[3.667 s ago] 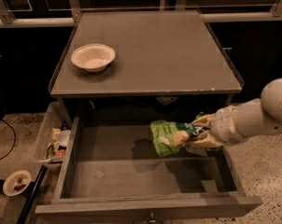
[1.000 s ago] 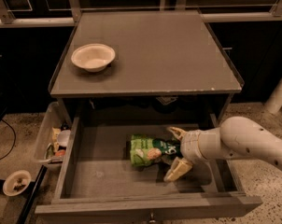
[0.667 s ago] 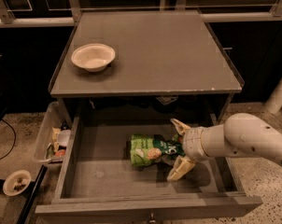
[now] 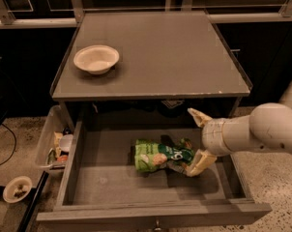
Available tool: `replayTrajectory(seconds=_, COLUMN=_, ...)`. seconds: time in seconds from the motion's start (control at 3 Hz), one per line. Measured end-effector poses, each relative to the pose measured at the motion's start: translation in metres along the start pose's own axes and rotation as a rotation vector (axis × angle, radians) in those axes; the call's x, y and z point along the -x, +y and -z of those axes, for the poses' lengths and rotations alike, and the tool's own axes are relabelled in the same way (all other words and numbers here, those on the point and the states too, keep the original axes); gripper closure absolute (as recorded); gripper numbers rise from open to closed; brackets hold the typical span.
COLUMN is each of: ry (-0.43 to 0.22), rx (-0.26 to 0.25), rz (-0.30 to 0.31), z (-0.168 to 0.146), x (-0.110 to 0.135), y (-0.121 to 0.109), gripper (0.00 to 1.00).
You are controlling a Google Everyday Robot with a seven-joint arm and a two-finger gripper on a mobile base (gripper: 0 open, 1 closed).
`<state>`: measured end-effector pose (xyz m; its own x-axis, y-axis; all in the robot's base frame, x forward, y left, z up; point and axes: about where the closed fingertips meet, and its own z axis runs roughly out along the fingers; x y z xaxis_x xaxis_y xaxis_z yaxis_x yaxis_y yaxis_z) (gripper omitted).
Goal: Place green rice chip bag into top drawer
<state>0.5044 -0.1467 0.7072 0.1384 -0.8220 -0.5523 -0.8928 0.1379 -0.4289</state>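
1 green rice chip bag (image 4: pixel 158 156) lies flat on the grey floor of the top drawer (image 4: pixel 151 210), which is pulled fully out below the grey cabinet top (image 4: pixel 184 57). The bag sits right of the drawer's middle, nearer the back wall than the front, with its printed face up and its crumpled end pointing right.

The gripper (image 4: pixel 189 141) is inside the drawer at the bag's right end, carried by a thick white arm (image 4: pixel 262 132) that reaches in from the right edge of the view. Its 2 tan fingers (image 4: pixel 199 162) are spread wide apart: 1 points up and back toward the underside of the cabinet top, well clear of the bag, and the other slants down toward the drawer floor, with its tip just beside the bag's crumpled end. Whether that lower tip touches the bag cannot be told. Nothing is clamped between the fingers; the bag rests on the drawer floor.

On the cabinet top, toward its left front, stands 1 white bowl (image 4: pixel 96 58), upright. Left of the drawer, on the speckled floor, is a clear plastic bin (image 4: pixel 45 134) holding mixed clutter, and in front of that a small round dish (image 4: pixel 18 188) lies on the floor near the lower left corner.
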Motion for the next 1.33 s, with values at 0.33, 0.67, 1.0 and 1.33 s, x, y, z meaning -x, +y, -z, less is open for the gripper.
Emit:
replayTrajectory(seconds=0.33, ry=0.02, rx=-0.05, rz=0.029, z=0.028, x=-0.013, y=-0.034, gripper=0.0)
replayTrajectory(seconds=0.67, ry=0.03, rx=-0.097, rz=0.078, z=0.066, x=-0.018, y=-0.072, gripper=0.0)
replayTrajectory(seconds=1.0, ry=0.03, rx=-0.099, rz=0.08, z=0.068, x=-0.017, y=-0.073, gripper=0.0)
replayTrajectory(seconds=1.33, ry=0.005, rx=-0.112, rz=0.119, z=0.093, x=-0.006, y=-0.088, gripper=0.0)
